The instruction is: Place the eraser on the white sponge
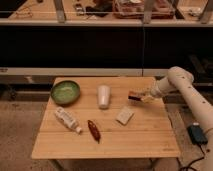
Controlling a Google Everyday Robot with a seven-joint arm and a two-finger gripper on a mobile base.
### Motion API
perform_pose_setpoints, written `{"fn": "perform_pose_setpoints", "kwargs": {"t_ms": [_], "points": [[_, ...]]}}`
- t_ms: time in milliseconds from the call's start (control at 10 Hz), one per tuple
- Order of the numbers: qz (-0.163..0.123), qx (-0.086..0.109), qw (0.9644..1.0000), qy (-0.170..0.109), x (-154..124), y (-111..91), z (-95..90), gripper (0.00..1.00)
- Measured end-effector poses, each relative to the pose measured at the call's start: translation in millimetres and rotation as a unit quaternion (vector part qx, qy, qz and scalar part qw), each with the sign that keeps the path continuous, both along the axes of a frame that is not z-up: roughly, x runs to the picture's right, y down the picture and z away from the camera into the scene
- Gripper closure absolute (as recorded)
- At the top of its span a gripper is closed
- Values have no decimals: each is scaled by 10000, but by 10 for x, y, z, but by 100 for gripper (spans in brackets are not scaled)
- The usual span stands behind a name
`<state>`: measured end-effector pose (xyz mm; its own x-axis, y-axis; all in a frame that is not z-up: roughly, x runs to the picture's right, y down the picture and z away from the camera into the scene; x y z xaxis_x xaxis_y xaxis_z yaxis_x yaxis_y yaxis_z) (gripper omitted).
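Note:
The eraser (134, 95), a small dark block with a lighter top, sits at the tip of my gripper (141, 97) near the table's right side, just above the wood. The gripper is shut on the eraser, and the white arm reaches in from the right. The white sponge (125, 115), a flat off-white pad, lies on the table a little in front of and to the left of the eraser, apart from it.
On the wooden table (140, 140) stand a white cup (103, 96) left of the eraser and a green bowl (65, 92) at the far left. A white bottle (67, 120) and a reddish-brown oval object (93, 130) lie at the front left. A dark shelf runs behind.

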<state>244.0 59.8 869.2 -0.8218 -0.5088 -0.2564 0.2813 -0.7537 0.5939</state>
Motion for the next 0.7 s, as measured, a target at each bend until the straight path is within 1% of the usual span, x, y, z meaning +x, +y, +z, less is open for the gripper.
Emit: {"fn": "perform_pose_setpoints", "kwargs": {"t_ms": [100,400,600,700], "points": [[-105,-36,9998,-143,-111,93,-130,100],[-395,-176,9979,-490,-407,421,-379,100],[-483,-245,9969,-572,-506,565,-410,100],[-492,-315,9965,-605,-575,622,-400,95]]}}
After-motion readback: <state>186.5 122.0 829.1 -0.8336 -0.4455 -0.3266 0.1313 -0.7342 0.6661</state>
